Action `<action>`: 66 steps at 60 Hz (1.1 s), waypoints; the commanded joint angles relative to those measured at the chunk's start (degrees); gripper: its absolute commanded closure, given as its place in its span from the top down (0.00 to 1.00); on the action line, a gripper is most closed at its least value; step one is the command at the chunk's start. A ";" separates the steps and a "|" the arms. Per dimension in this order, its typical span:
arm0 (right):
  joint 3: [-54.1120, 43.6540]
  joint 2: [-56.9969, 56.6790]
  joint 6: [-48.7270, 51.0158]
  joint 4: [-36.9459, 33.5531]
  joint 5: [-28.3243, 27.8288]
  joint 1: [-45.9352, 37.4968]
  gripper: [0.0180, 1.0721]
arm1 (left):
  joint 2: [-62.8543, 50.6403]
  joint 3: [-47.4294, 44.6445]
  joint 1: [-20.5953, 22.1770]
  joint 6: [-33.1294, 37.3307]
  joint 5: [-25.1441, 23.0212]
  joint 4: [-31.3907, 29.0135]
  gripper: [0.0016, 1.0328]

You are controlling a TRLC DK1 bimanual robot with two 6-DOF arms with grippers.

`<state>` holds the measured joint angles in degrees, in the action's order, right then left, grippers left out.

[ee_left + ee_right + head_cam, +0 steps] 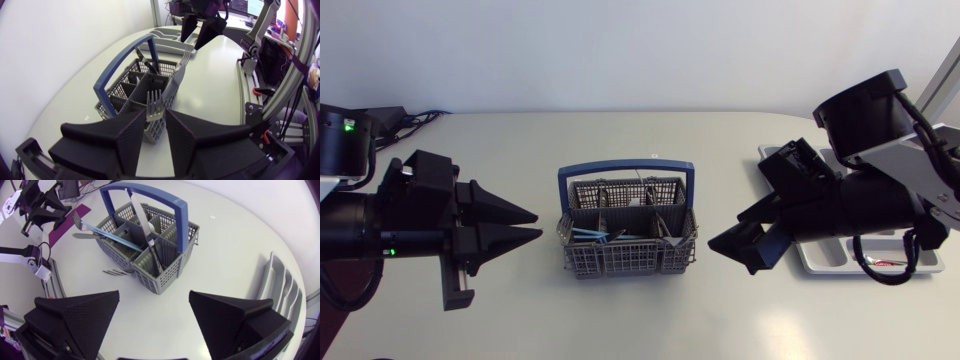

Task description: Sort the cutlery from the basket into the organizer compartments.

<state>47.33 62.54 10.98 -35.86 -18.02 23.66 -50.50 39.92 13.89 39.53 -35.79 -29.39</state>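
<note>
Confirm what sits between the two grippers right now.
The cutlery basket, with bare table either side of it, between left gripper and right gripper. Head view shows it best.

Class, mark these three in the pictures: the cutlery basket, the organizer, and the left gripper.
cutlery basket (625, 166), head view, blue handle's top bar.
organizer (835, 258), head view, bare white part near its edge.
left gripper (539, 224), head view, midway between its fingertips.
</note>
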 commanded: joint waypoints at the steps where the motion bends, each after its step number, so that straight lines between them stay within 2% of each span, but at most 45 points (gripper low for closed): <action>1: 1.45 -0.84 1.15 -1.41 0.44 1.48 0.95 | -0.04 1.91 1.05 2.84 -0.51 -0.85 0.28; 6: 2.06 -0.93 1.15 -2.38 0.62 2.71 0.95 | -1.62 3.06 2.72 3.71 -0.51 -1.29 0.29; 15: 3.03 -1.20 1.15 -3.52 1.23 4.82 0.95 | -5.40 5.34 2.63 5.38 -0.51 -1.29 0.34; 22: 3.29 -1.20 1.23 -3.69 1.76 5.78 0.95 | -8.83 6.66 2.19 7.14 -0.51 -1.64 0.42; 34: 4.35 0.03 1.15 -3.87 1.76 7.10 0.95 | -12.61 8.59 1.31 12.68 -0.51 -5.68 0.53; 45: 7.78 3.20 1.15 -4.05 4.40 11.41 0.95 | -14.89 9.91 0.79 15.75 -0.60 -5.95 0.54; 53: 10.50 6.10 1.15 -3.87 5.72 13.78 0.95 | -17.35 11.41 0.00 18.13 -3.67 -7.53 0.54; 66: 13.49 10.85 1.41 -3.17 6.42 15.63 0.95 | -21.57 12.90 0.26 21.03 -5.17 -9.29 0.53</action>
<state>59.18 71.24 11.22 -39.03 -12.10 38.50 -70.06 50.57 14.31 57.80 -39.29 -37.54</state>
